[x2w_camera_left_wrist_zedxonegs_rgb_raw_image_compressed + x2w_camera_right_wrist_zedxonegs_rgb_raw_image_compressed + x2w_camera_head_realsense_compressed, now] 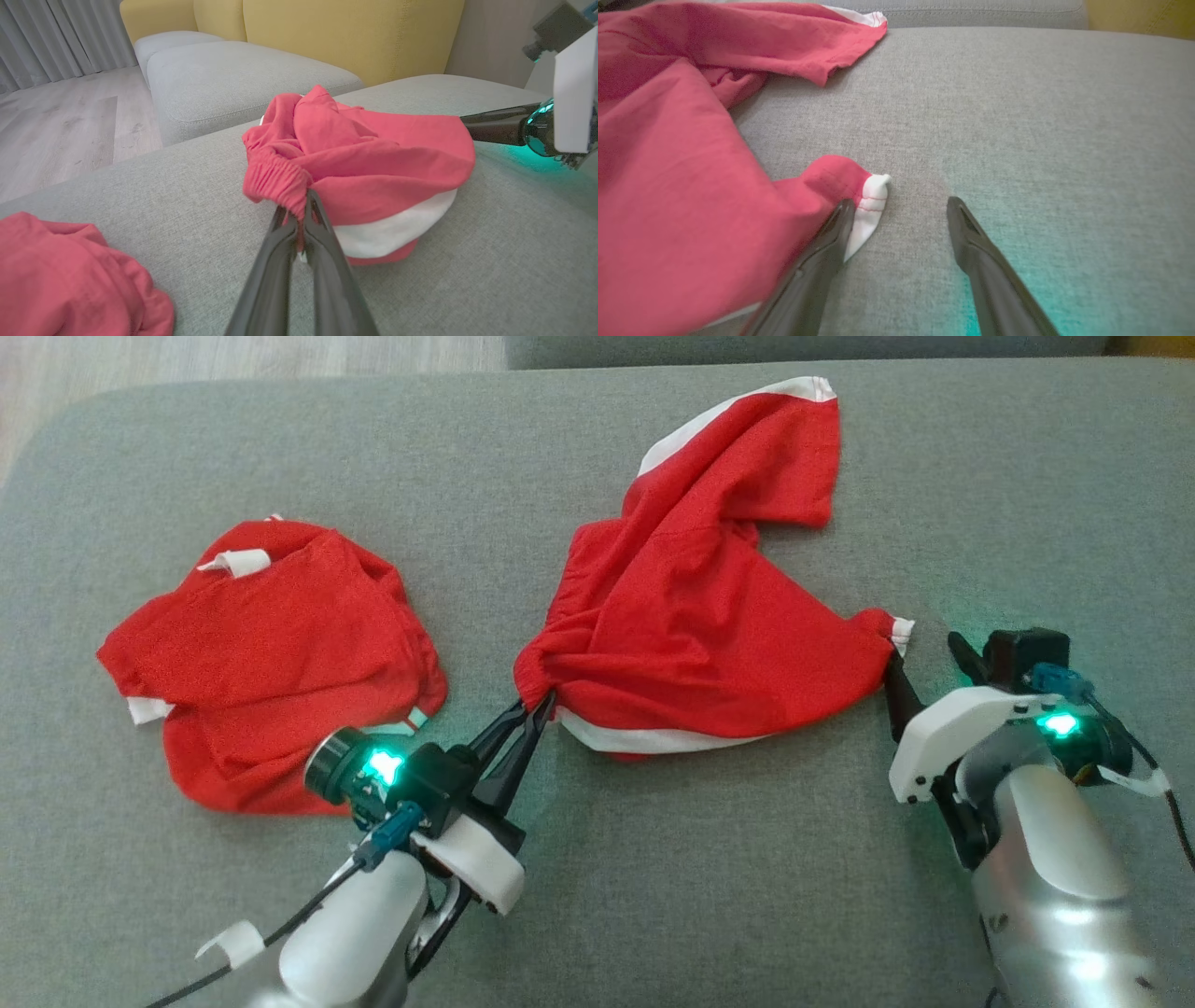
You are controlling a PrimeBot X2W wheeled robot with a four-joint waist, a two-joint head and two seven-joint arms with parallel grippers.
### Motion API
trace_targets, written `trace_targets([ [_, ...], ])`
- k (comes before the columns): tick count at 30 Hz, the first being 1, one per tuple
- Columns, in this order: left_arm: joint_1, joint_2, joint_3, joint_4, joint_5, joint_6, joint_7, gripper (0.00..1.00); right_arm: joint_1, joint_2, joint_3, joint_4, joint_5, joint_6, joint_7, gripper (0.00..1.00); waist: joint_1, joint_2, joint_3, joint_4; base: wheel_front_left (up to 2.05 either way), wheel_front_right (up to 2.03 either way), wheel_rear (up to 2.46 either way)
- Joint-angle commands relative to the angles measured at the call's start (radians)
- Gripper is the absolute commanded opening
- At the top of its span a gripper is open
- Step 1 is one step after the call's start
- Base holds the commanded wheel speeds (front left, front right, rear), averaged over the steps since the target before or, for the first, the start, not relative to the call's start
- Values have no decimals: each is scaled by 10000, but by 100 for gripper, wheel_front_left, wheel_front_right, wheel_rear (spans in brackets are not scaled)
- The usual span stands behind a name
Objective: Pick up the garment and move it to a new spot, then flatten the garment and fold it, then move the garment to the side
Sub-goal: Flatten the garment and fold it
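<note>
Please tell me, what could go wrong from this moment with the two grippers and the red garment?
1. The right gripper is open; one finger merely touches the white-trimmed corner of the garment. If it shuts here, it may miss the cloth.
2. The left gripper pinches just a small bunch of the waistband; a pull might slip it free.
3. The second red garment lies close beside the left gripper and could be dragged.
</note>
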Motion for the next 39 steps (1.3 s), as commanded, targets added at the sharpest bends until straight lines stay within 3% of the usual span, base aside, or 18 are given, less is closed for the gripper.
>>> trace_targets([
  [1, -385, 112, 261, -291, 74, 63, -96, 0, -486, -16, 290, 4, -112, -7, -41, 100, 0, 0, 41, 17, 0, 0, 0],
  [6, -436, 132, 176, -262, 53, 50, -96, 0, -970, -16, 486, 963, -445, -7, -147, 100, 0, 0, 104, 49, 0, 0, 0],
  [7, -435, 134, 165, -251, 45, 51, -96, 0, -1029, -16, 538, 1121, -495, -7, -128, 87, 0, 0, 97, 54, 0, 0, 0],
  [9, -380, 142, 128, -123, -21, 96, -75, 0, -1155, -16, 687, 1665, -568, -7, -261, 0, 0, 0, -66, 25, 0, 0, 0],
  [18, -170, 213, 190, 128, -256, 251, 109, 0, -831, -16, 362, 1410, 500, -7, -1350, 0, 0, 0, -804, -332, 0, 0, 0],
  [26, -435, 457, 219, -303, -427, 166, 597, 0, -394, -16, 413, -519, 2146, -7, -2206, 0, 0, 0, -1574, -911, 0, 0, 0],
  [33, -2217, 879, 240, -1121, -642, -297, 1731, 0, -483, -16, 690, -2859, 2590, -7, -2004, 0, 0, 0, -2193, -1183, 0, 0, 0],
  [39, -4378, 1241, 428, -1367, -1360, -482, 2742, 0, -1453, -16, 502, -4237, 1833, -7, -1593, 0, 0, 0, -2499, -1351, 0, 0, 0],
])
